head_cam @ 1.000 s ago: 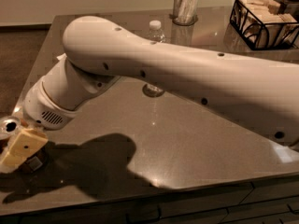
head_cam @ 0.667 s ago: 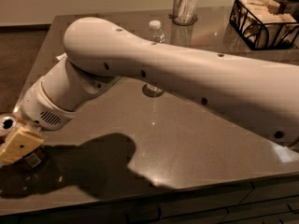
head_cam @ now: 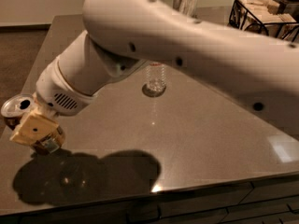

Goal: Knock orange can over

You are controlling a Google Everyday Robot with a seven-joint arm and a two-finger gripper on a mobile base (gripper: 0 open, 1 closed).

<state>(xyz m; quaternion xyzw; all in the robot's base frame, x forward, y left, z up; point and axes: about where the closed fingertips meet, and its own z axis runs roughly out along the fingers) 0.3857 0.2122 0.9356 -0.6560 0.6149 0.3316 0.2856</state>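
Observation:
The orange can (head_cam: 15,109) is at the table's left edge. Its silver top with the opening and its lower end show; only the middle is hidden behind my gripper. My gripper (head_cam: 37,135), a cream block at the end of the large white arm, is low over the table, closed around the can's middle. Its shadow lies on the table just below it. I cannot tell whether the can stands straight or leans.
A clear plastic water bottle (head_cam: 155,77) stands mid-table, its top hidden by the arm. A black wire basket (head_cam: 259,14) and a glass cup (head_cam: 185,0) are at the back right. The dark table (head_cam: 196,134) ends at the front and left.
The arm has swung up and to the right in the view, and the gripper has shifted slightly up and right. The can's top now shows more fully and sits higher.

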